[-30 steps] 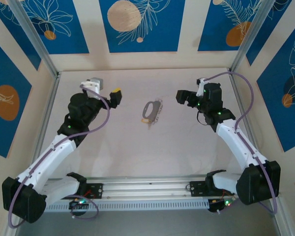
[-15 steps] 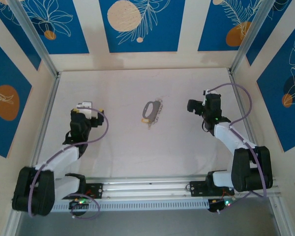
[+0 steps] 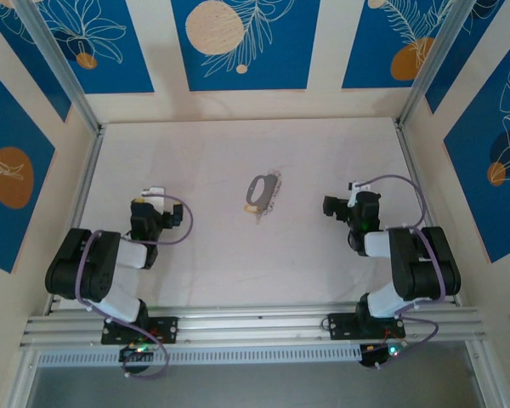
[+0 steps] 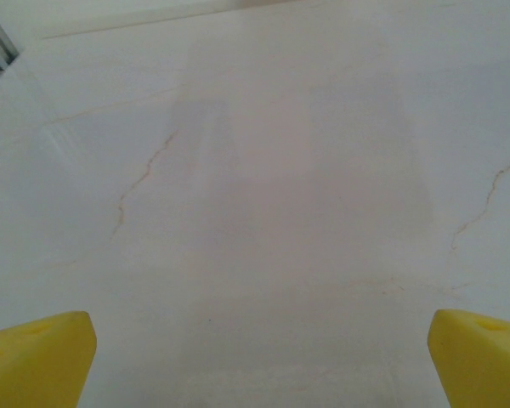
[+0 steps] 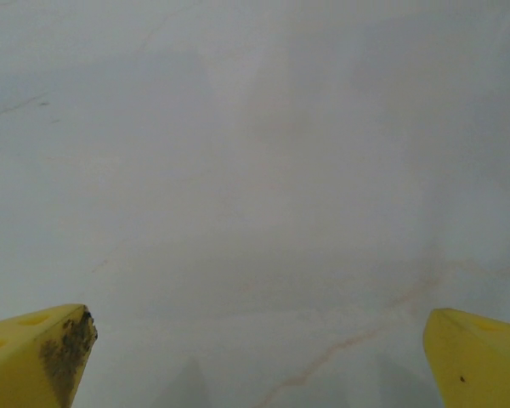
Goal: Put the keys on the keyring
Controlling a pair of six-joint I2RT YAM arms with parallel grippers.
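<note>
The keyring [image 3: 260, 188], a flat grey oval loop with a pale silvery strip along its right edge, lies on the white table [image 3: 212, 153] at the centre. The key's tan head [image 3: 252, 207] lies at the loop's near end; I cannot tell whether it is threaded on. My left gripper [image 3: 148, 209] is folded back at the near left, well away from the ring. My right gripper [image 3: 335, 206] is folded back at the near right. In the wrist views the yellow fingertips [image 4: 36, 361] [image 5: 34, 357] of the left gripper [image 4: 259, 361] and right gripper [image 5: 259, 357] stand wide apart over bare table.
Metal frame rails [image 3: 83, 183] run along both sides of the table, and a rail [image 3: 255, 323] holding the arm bases crosses the near edge. Blue-patterned panels wall the back and sides. Thin brownish hairline marks [image 4: 140, 183] cross the white surface.
Both arms have drawn back from beside the keyring and folded down toward their bases. The keyring and key have not moved. Both grippers stay open.
</note>
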